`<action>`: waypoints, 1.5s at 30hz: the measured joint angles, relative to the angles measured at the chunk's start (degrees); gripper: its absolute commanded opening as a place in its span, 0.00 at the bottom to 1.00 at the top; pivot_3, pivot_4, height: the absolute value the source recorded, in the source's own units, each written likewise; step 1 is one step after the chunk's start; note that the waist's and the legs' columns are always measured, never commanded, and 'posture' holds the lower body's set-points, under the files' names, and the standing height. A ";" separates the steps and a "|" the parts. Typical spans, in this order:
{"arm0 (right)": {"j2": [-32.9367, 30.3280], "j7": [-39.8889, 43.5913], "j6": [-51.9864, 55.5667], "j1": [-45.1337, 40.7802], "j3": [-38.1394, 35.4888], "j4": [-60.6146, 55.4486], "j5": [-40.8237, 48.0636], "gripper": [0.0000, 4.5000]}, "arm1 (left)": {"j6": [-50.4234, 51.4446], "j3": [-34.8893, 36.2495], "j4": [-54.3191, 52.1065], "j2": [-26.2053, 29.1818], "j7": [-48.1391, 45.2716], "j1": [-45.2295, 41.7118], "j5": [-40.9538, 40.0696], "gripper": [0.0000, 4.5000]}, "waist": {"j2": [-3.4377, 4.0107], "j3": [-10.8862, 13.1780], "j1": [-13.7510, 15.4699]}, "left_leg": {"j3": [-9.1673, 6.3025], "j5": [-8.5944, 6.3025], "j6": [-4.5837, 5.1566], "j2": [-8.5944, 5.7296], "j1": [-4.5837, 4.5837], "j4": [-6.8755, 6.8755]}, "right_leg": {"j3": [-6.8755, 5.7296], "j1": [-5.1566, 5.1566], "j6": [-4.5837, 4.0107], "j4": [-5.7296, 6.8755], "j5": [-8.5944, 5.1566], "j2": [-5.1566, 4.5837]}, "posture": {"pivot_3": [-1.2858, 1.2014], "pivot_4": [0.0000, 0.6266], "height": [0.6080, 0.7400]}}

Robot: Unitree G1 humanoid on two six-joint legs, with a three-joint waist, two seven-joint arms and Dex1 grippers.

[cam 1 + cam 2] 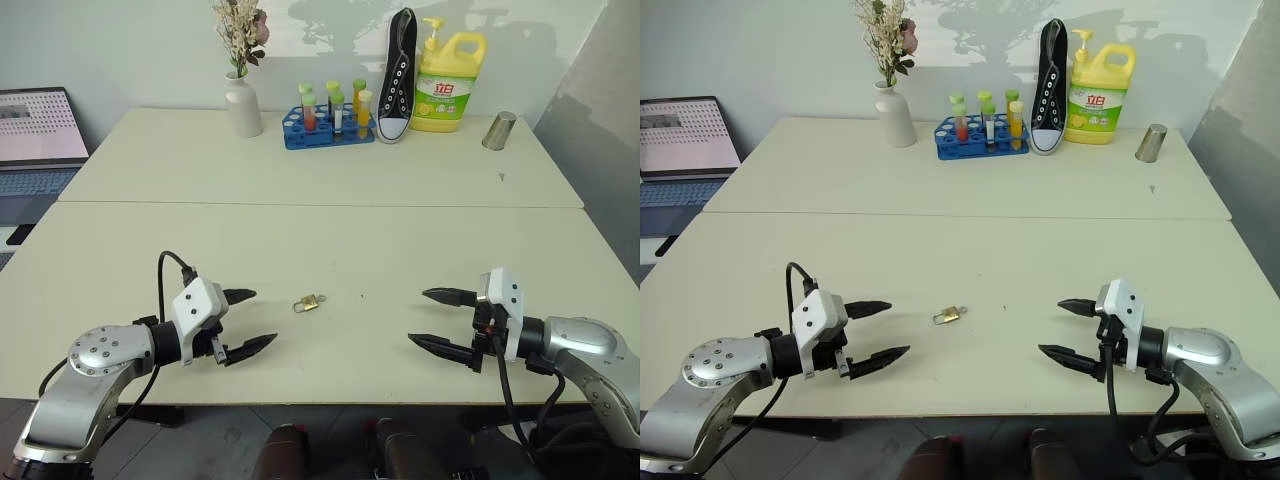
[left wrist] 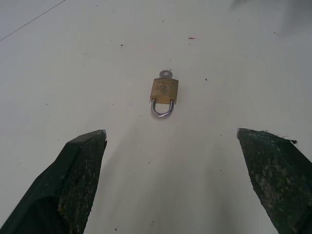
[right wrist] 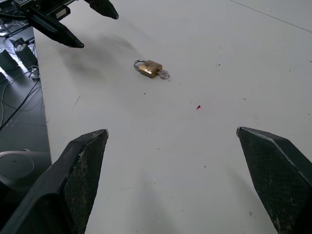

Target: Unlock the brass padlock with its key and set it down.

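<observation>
Tabletop (image 1: pixel 330 240) holds brass padlock (image 2: pixel 164 90), key (image 2: pixel 166 74) visibly inserted; left end effector (image 1: pixel 250 320) and right end effector (image 1: pixel 440 320) gape empty.

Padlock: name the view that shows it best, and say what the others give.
Left wrist view: the padlock lies centred and largest, shackle towards the camera, key at the far end. The right wrist view shows it side-on and smaller. The two eye views show a tiny gold speck between the grippers.
</observation>
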 measured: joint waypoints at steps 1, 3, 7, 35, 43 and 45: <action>0.01 0.00 0.00 0.00 0.00 0.00 0.00 0.98 | -0.03 0.00 -0.01 -0.39 0.04 -0.14 -0.29 1.00 | 0.00 0.00 0.00 | 0.00 0.00 0.00 0.00 0.00 0.00 | 0.00 0.00 0.00 0.00 0.00 0.00 | 0.52 0.24 1.00; 0.02 -0.02 0.00 0.00 0.00 0.00 0.00 0.98 | -0.03 0.00 -0.11 -1.00 0.30 -0.41 -0.54 1.00 | -0.01 0.00 0.00 | -0.01 0.00 0.00 0.00 0.00 0.01 | -0.01 0.00 0.00 0.00 0.00 0.00 | 0.52 0.24 1.00; 0.03 -0.17 0.14 -0.03 0.03 -0.03 0.04 0.98 | 0.13 0.00 -0.19 -0.91 1.23 -0.46 -0.37 1.00 | 0.00 0.00 0.00 | 0.00 0.00 0.00 0.00 0.00 0.00 | 0.00 0.00 0.00 0.00 0.00 0.01 | 0.52 0.24 1.00; 1.70 -11.12 12.09 -2.84 2.44 -8.47 3.42 0.98 | 4.31 -14.45 7.58 -3.81 1.12 -15.08 6.53 1.00 | -0.03 0.00 0.06 | -0.02 0.00 0.00 -0.04 -0.03 0.01 | 0.01 -0.01 0.01 0.01 0.00 0.07 | 0.52 0.24 1.00; 2.55 -14.10 14.64 -3.08 3.17 -10.92 3.78 0.98 | 2.15 -17.12 15.24 -8.29 3.01 -19.23 10.81 1.00 | -0.03 0.00 0.07 | -0.04 0.00 0.00 -0.08 -0.04 0.03 | -0.01 0.00 0.01 0.02 0.00 0.13 | 0.52 0.24 1.00; 2.64 -14.75 15.01 -3.05 3.21 -11.67 3.95 0.98 | 1.95 -17.70 17.12 -9.39 3.61 -20.22 11.76 1.00 | -0.04 0.00 0.07 | -0.03 0.00 0.00 -0.07 -0.05 0.04 | 0.00 0.00 0.01 0.02 0.00 0.20 | 0.52 0.24 1.00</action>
